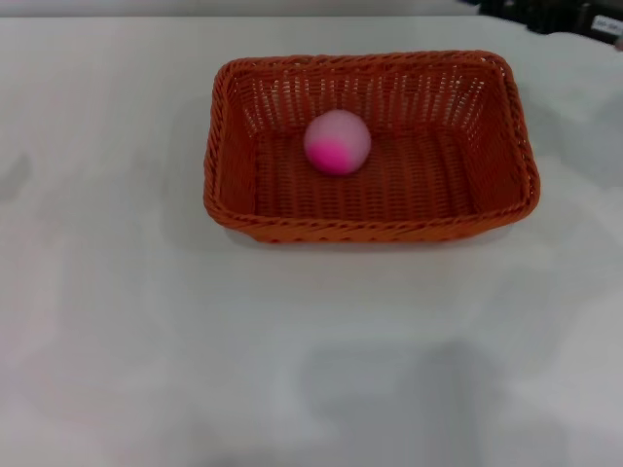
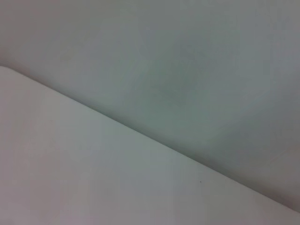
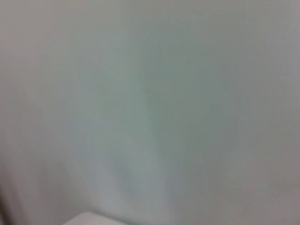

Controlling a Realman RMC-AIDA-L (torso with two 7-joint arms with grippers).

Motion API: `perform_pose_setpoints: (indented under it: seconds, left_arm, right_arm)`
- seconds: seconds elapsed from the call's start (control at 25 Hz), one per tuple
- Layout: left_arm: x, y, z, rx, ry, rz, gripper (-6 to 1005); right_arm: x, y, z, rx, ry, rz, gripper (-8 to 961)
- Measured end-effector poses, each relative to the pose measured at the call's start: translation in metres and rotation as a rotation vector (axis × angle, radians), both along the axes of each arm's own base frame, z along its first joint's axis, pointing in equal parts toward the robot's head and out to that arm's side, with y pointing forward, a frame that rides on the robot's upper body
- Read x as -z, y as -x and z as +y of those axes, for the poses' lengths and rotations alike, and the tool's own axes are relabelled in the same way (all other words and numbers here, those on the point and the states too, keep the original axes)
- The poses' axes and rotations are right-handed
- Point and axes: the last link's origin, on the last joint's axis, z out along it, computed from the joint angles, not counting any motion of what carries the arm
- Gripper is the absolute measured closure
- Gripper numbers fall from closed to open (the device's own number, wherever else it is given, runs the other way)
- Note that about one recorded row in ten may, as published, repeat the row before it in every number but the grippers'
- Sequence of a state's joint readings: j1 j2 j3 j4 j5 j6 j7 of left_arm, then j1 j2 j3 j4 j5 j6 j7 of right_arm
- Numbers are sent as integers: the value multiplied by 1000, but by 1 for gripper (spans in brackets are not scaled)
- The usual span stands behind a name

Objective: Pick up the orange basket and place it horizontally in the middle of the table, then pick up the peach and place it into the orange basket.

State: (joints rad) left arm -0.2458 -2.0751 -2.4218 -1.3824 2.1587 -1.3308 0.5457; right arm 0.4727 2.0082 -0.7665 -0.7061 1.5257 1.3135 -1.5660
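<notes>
Only part of one robot arm in sight, grip impossible to tell; peach (image 1: 337, 142) resting inside orange basket (image 1: 371, 226) lying lengthwise toward table's (image 1: 146, 341) far edge, task seemingly finished.

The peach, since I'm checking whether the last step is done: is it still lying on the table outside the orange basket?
No, the peach rests inside the orange basket on its woven floor.

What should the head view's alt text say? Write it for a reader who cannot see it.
A pale-pink peach with a magenta patch sits inside a rectangular orange basket, left of the basket's centre. The basket lies lengthwise across a plain white table, toward its far side. Part of a dark robot arm appears at the top right corner.
</notes>
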Motion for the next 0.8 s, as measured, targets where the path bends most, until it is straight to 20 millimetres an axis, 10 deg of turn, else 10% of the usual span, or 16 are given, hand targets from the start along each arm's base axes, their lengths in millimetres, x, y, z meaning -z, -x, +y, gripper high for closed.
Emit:
perform_pose_setpoints:
  seconds: [0.8]
  left_arm:
    - [-12, 30, -10, 69, -197, 86, 442]
  right_arm:
    - [-57, -109, -29, 341, -475, -114, 77]
